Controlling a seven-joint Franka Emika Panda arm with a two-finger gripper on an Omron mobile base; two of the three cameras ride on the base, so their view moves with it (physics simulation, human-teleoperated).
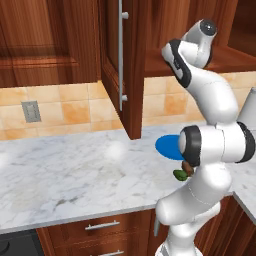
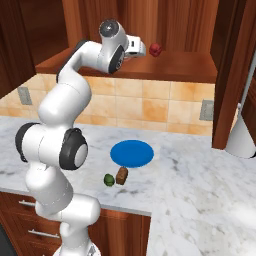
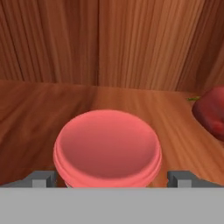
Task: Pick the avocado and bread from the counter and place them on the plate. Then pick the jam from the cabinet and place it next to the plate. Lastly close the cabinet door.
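Straddling the jam (image 3: 107, 148), my gripper (image 3: 112, 178) stands spread wide with a fingertip on either side, nothing grasped yet, lined up to clamp. Just beyond and right sits a dark red fruit (image 3: 211, 114) on the cabinet (image 2: 165, 67) shelf. Far below, avocado (image 2: 108, 179) and bread (image 2: 121, 175) lie beside the plate (image 2: 132, 152), not on it.

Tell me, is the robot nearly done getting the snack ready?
Nothing looks done yet. The small dark green avocado and the brown bread block lie on the marble counter beside the flat blue plate, not on it. In hand: the open gripper straddles the pink-red jam jar on the wooden cabinet shelf. Left: both foods, the jam, and shutting the open reddish-brown cabinet door.
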